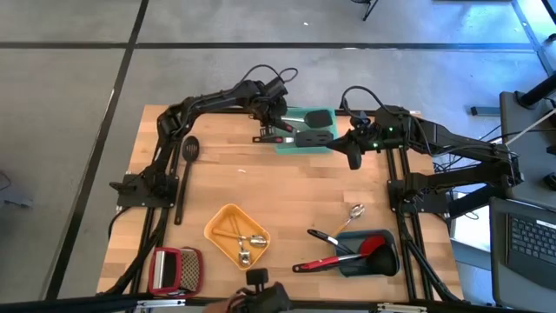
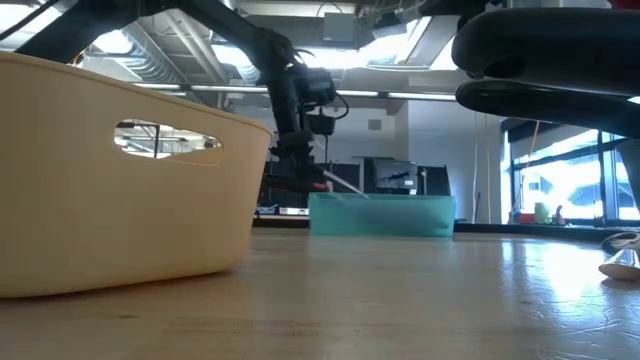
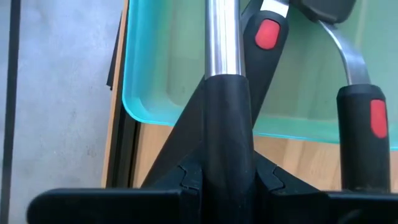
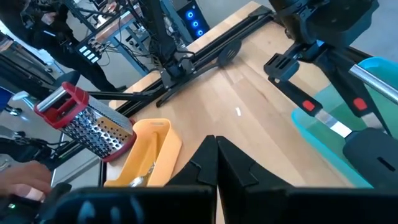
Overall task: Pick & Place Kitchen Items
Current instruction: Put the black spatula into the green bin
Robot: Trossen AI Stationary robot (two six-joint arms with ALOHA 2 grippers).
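Yellow tray [image 1: 228, 219]: near the front edge of the wooden table [image 1: 261, 178], its pale wall filling the low view; small metal spoons [image 1: 246, 246] lie inside it
Grater [image 1: 175, 269]: red-framed, standing upright at the front left corner, beside the yellow tray
Grey-blue tray [image 1: 388, 258]: front right, holding a red spoon [image 1: 334, 258] and a black-handled utensil [image 1: 331, 240] whose handles stick out over its left rim
Loose spoon [image 1: 354, 212]: shiny, on bare wood just behind the grey-blue tray
Black slotted spoon [image 1: 185, 178]: lies lengthwise along the left side of the table, well apart from the trays
Right gripper [image 1: 355, 162]: fingers pressed together with nothing between them, hanging over the table just right of the teal tray; in its wrist view the closed fingers [image 4: 214, 158] point toward the grater and yellow tray
Teal tray [image 1: 300, 145]: at the back of the table, middle; two black turners [image 1: 314, 124] rest in it, handles with red marks reaching out over its left rim
Left gripper [image 1: 274, 122]: at the teal tray's left end, clamped on the black handle of a steel-shafted utensil [image 3: 224, 93]; the shaft runs out over the tray's inside
Handles in the left wrist view: a red-dotted handle [image 3: 266, 43] lies just beside the held shaft, another [image 3: 364, 134] farther to the side
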